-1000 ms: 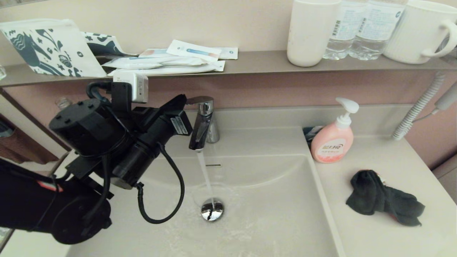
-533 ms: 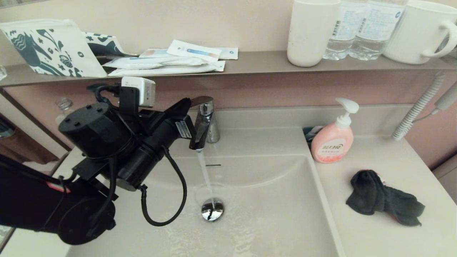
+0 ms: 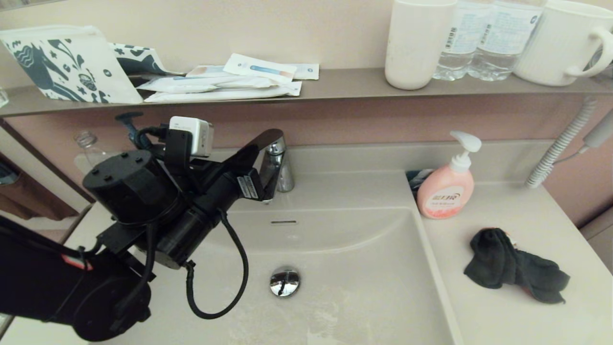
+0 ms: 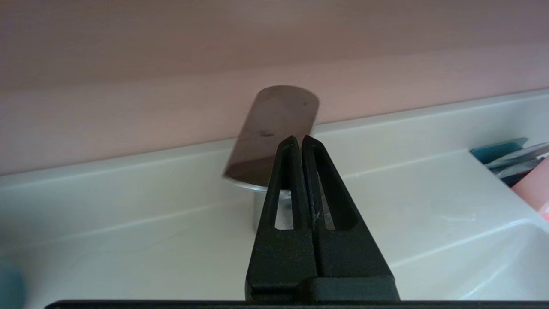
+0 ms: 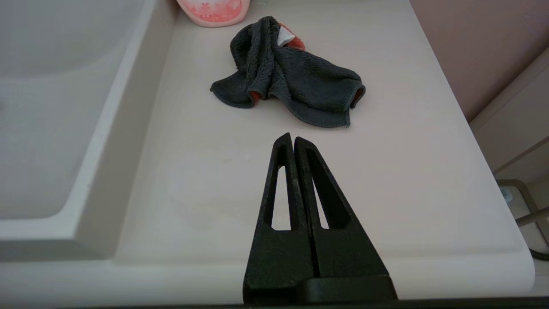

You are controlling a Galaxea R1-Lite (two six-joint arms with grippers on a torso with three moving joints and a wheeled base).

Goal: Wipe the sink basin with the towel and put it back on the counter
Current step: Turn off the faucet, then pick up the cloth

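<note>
I'm looking at a bathroom vanity: a cream sink basin [image 3: 364,268] with a chrome tap [image 3: 278,163] and drain plug [image 3: 284,281], a pink soap pump [image 3: 448,184], and a shelf [image 3: 345,84] holding cups [image 3: 415,43], water bottles [image 3: 488,38] and toiletry sachets [image 3: 225,81].

Left pincer [image 4: 298,141] closed, arm raised; right pincer [image 5: 293,141] closed, low

The left hand [image 4: 298,141], its black fingers [image 4: 286,180] pressed together, points at the chrome faucet lever [image 4: 274,128] rising over the pale surface [image 4: 128,240] before a pink wall [image 4: 171,51].
</note>
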